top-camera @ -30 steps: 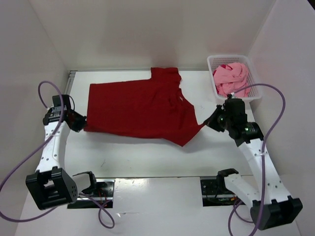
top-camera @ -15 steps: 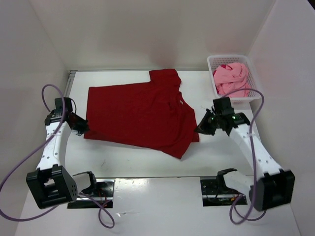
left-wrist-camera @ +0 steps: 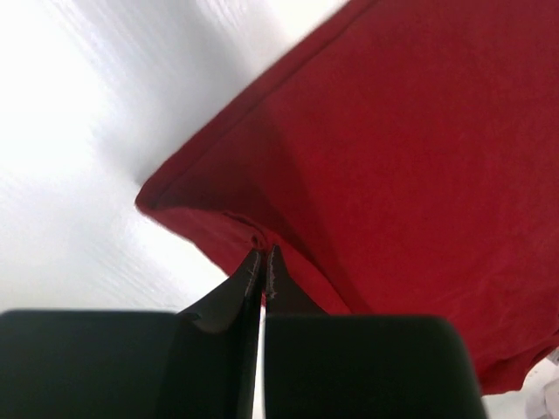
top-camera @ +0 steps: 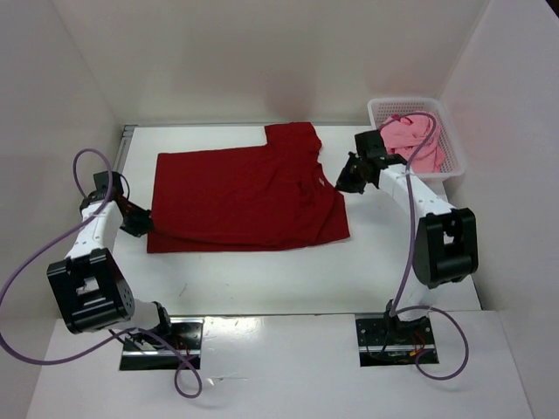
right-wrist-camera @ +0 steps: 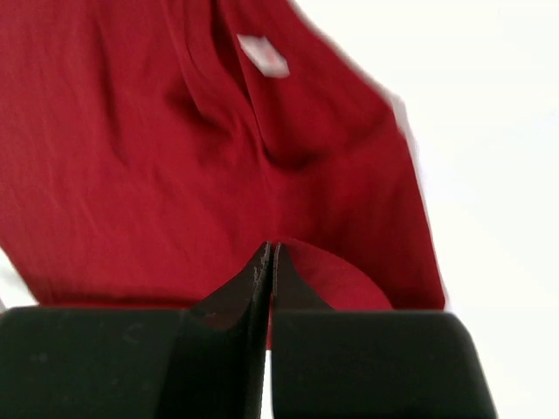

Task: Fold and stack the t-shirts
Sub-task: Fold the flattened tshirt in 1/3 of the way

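The dark red shirt (top-camera: 244,196) lies spread mid-frame on the counter (top-camera: 262,279), long axis left to right. The left gripper (top-camera: 142,223) is clamped on its lower-left corner, the right gripper (top-camera: 342,182) on its right edge beside the collar. A pink shirt (top-camera: 409,140) sits in the basket (top-camera: 410,100), upper right.

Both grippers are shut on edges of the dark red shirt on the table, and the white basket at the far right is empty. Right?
The basket is not empty: the top view shows a light pink shirt bunched inside it. The rest holds: the left gripper and right gripper are each shut on an edge of the dark red shirt.
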Available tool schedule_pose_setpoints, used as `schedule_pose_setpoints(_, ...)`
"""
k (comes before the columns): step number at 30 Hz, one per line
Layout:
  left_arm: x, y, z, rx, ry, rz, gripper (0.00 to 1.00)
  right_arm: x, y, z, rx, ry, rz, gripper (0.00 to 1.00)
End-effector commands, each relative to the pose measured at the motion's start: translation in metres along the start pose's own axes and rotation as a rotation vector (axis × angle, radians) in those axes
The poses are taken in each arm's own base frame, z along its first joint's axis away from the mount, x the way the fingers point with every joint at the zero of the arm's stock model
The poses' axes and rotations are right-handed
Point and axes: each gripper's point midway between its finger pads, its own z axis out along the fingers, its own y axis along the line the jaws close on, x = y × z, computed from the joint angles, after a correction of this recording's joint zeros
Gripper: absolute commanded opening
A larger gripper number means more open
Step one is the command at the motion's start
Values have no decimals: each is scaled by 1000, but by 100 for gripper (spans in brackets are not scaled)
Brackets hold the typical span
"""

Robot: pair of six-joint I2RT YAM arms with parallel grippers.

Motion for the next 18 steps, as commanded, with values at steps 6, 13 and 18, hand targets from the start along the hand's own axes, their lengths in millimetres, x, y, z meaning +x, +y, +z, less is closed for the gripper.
schedule_pose_setpoints(6,-30,-35,13,84,-29,-12,0,-61,26,24,-3,-128,-66,0)
schedule_pose_setpoints(13,-46,-52,39,90,-7,-12,0,-96,27,50,37,-167,-68,0)
schedule_pose_setpoints(18,-51,-60,31,138,10,-35,0,-109,22,56,57,-162,-72,0)
